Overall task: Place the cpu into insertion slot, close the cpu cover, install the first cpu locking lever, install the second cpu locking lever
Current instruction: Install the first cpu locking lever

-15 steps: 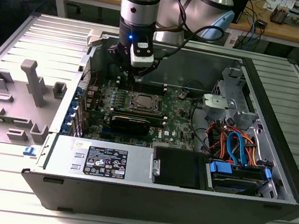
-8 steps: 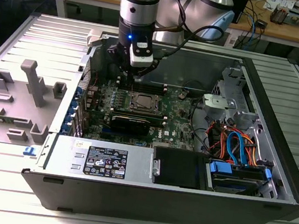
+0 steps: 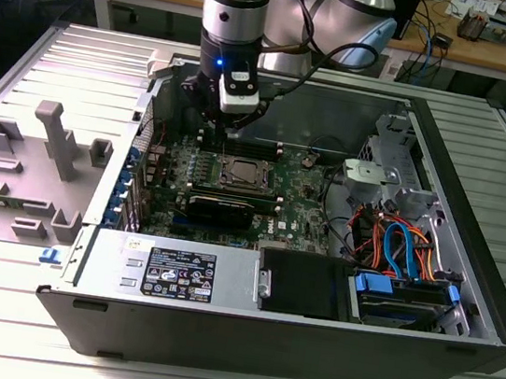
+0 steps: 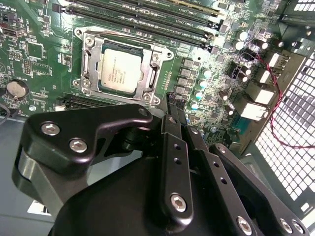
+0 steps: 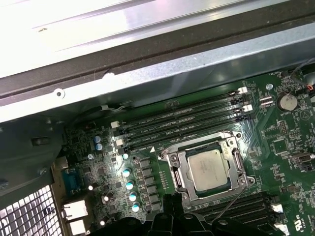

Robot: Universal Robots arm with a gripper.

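Note:
The cpu (image 4: 120,69) lies flat in the insertion slot (image 4: 81,34) on the green board, its silvery top showing. The cpu cover (image 4: 91,60) lies down around it as a silver frame. In the first wrist view the cpu (image 5: 209,169) sits inside the cover (image 5: 178,173), and a thin wire lever (image 5: 229,204) slants off the socket's corner toward my fingers. My gripper (image 4: 173,104) hovers just beside the socket, its fingers together with nothing between them. In the exterior view the gripper (image 3: 234,123) hangs over the board just behind the cpu (image 3: 241,172).
Long black memory slots (image 5: 182,123) run beside the socket, with the metal case wall (image 5: 162,73) beyond them. The open computer case holds a power supply (image 3: 175,271) and a drive bay with cables (image 3: 400,253). A grey fixture tray (image 3: 34,168) lies at the exterior view's left.

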